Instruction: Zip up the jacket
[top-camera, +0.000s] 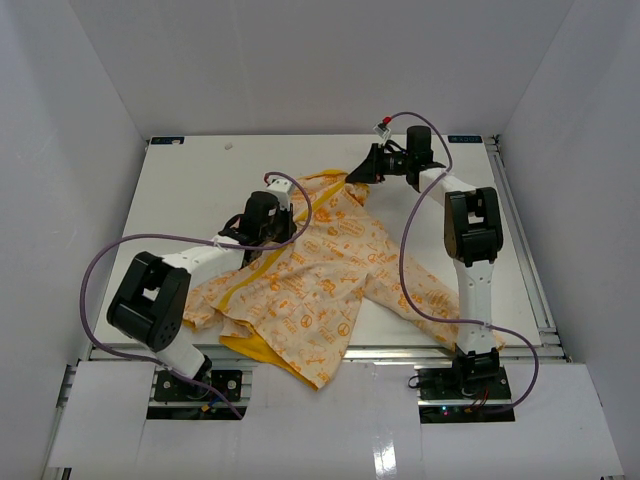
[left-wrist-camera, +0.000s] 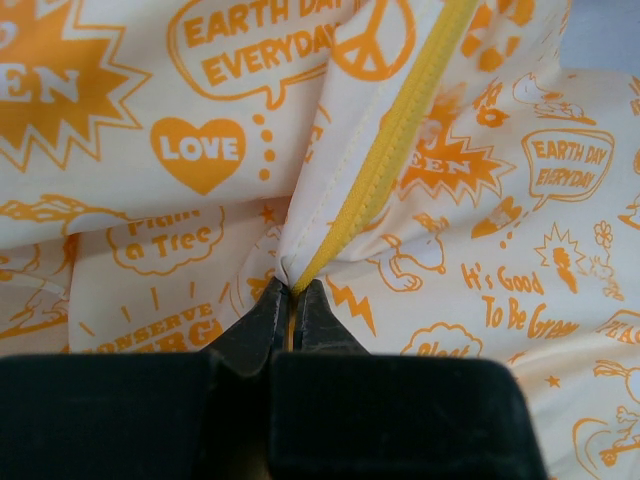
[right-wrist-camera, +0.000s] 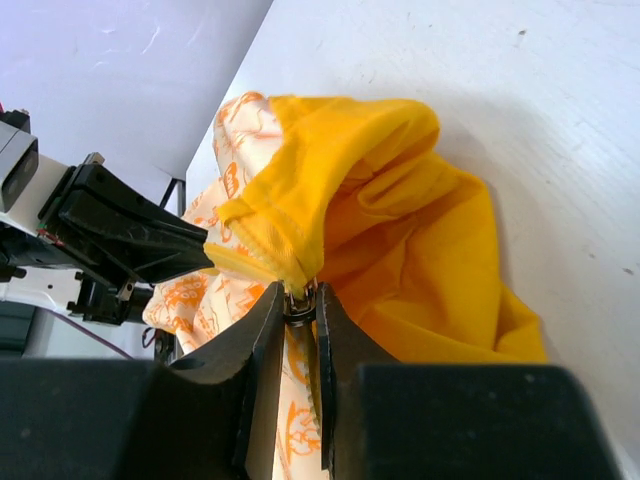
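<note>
**Both end effectors clamped on the jacket**

The jacket (top-camera: 320, 270) lies rumpled on the white desk (top-camera: 200, 190) between the arms. The left end effector (left-wrist-camera: 290, 305) is pressed together on a fabric fold beside the yellow zipper (left-wrist-camera: 400, 130). The right end effector (right-wrist-camera: 300, 298) pinches the zipper slider (right-wrist-camera: 300, 306) at the jacket's far end, where the yellow lining (right-wrist-camera: 420, 230) shows.

You had the jacket (top-camera: 320, 270) lying on the tabletop (top-camera: 200, 180), between the two arms. Your left hand (left-wrist-camera: 291, 305) sat on its left half, at the zipper (left-wrist-camera: 390, 150); your right hand (right-wrist-camera: 300, 310) was behind that and to the right, at the jacket's far collar edge.
</note>
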